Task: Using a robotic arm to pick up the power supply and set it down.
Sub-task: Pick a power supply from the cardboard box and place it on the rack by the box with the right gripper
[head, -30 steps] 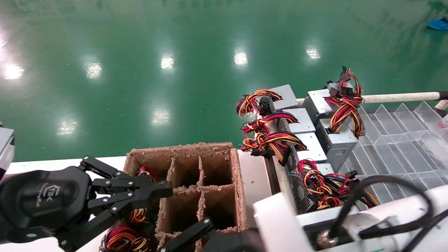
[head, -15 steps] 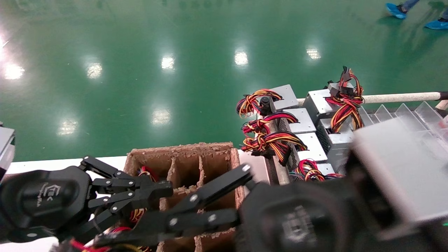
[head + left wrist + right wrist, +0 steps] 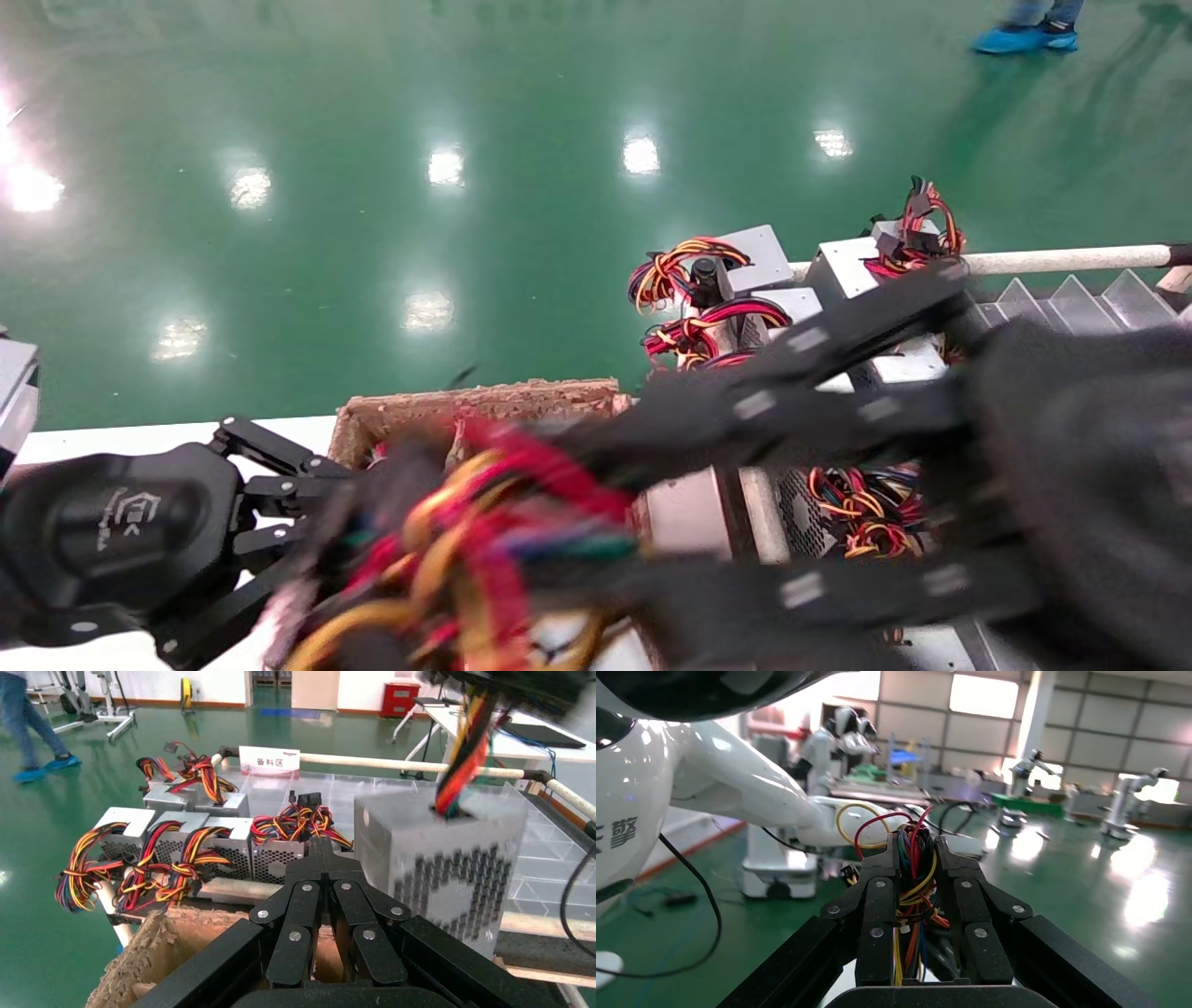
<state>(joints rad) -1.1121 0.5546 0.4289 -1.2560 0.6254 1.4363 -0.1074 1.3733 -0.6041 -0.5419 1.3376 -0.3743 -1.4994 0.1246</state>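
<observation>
A: What does the head view show?
B: The right gripper (image 3: 521, 522) crosses the foreground, pinching the wire bundle (image 3: 466, 540) above the cardboard divider box (image 3: 484, 399); spare supplies (image 3: 773, 308) sit far right.

A: And the left wrist view?
B: The left gripper (image 3: 325, 855), fingers pressed together, sits at the bottom centre; the power supply (image 3: 443, 860) hangs by its wires, clear of the box.

A: The right wrist view?
B: Fingers (image 3: 877, 903) clamp the wires.

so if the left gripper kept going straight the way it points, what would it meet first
Probably the hanging silver-grey perforated metal power supply, just off the tips of the black left gripper, hung by its wires from the right gripper. Depth is unclear; missing it, the row of wired boxes behind.
</observation>
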